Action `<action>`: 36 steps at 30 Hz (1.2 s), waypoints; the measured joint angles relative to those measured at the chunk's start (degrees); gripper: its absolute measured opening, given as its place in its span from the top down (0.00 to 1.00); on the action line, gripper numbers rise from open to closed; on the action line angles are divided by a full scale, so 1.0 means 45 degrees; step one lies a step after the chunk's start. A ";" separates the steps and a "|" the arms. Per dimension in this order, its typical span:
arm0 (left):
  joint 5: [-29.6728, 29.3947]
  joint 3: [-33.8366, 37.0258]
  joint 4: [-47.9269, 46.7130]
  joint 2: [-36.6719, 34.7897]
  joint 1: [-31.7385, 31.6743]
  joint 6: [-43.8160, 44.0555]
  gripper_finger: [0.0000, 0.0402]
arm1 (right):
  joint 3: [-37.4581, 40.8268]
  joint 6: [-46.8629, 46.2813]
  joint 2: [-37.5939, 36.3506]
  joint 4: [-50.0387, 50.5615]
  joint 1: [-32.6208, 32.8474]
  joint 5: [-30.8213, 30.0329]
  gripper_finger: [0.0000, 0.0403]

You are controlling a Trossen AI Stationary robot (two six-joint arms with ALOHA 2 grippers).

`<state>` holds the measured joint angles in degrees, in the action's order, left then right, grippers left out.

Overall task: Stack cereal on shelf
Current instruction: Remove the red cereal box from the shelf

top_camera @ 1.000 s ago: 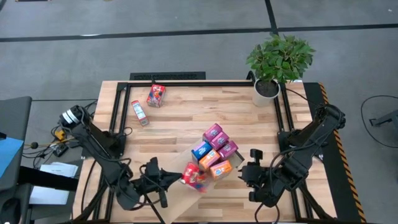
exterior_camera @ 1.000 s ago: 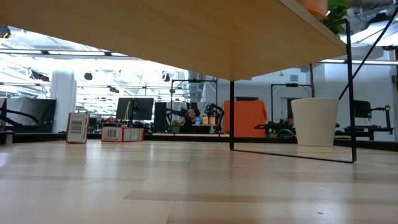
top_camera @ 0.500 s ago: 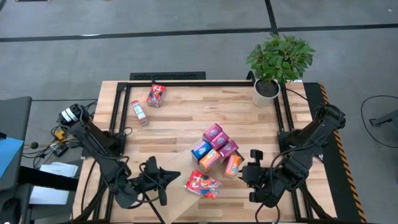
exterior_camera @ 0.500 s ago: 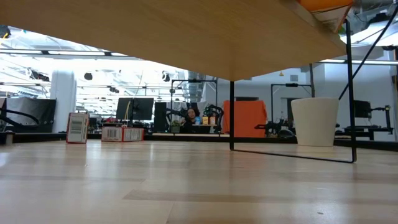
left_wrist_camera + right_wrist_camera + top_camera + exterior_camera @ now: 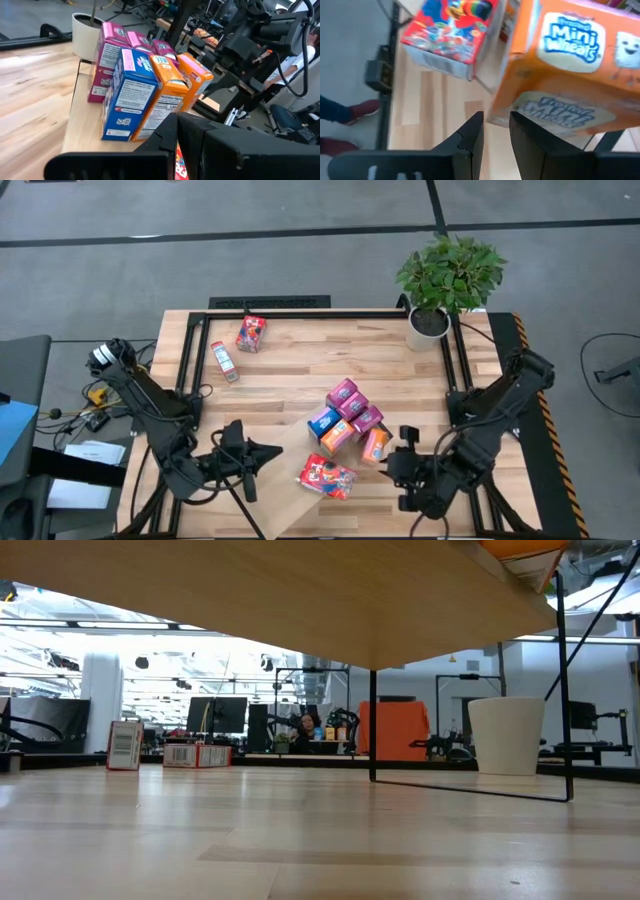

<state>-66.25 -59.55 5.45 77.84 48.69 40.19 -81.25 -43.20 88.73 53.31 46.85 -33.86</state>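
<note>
Cardboard is what we are dealing with: the mini cereal boxes (image 5: pixel 345 430) should be light, stiff but easily dented, with glossy printed faces that could slip, so we judge the narrow side walls the best place to take hold, squeezing gently across the short width.

At the lower centre of the high view, the red box (image 5: pixel 326 476) lies flat on the shelf (image 5: pixel 290 505), a pale wood board on thin black legs. Just left of it sits the left gripper (image 5: pixel 262 453), off the shelf's edge and holding nothing; its fingers are fully closed. On the right, the right gripper (image 5: pixel 392 461) has its fingers nearly together, and no box is between them. The tilted orange Mini Wheats box (image 5: pixel 374 445) is just beside it.

Further up the shelf, the blue, orange and magenta-pink boxes stand packed together, touching. In the upper left of the bench (image 5: pixel 300 360), well apart from the shelf, two more boxes wait: one red (image 5: pixel 251 333), one lying on its side (image 5: pixel 225 360).

The planked wood looks smooth and level. A potted plant (image 5: pixel 446 280) stands at the upper right corner; grey floor surrounds the bench, and the low view shows a workshop with monitors beyond.
</note>
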 joint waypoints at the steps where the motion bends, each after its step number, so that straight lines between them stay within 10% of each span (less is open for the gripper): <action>1: 0.0067 0.0000 -0.0072 0.0001 0.0000 0.0127 1.00 | 0.0004 0.0015 0.0085 0.0006 -0.0017 0.0012 0.71; 16: 0.0279 0.0000 -0.0359 0.0006 0.0000 0.0362 1.00 | -0.0001 0.1037 0.0819 -0.1823 -0.0369 0.0823 0.71; 28: 0.0639 0.0000 -0.0409 0.0006 0.0001 0.0383 1.00 | -0.0015 -0.3318 -0.0068 0.2563 0.0232 -0.0555 0.71; 36: 0.1014 0.0000 -0.0662 0.0006 0.0019 0.0963 1.00 | -0.0001 -0.2408 0.0152 0.1516 -0.0200 -0.0405 0.71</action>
<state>-61.69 -59.55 2.47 77.87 48.77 44.53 -81.25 -54.04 89.41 60.13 45.95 -35.68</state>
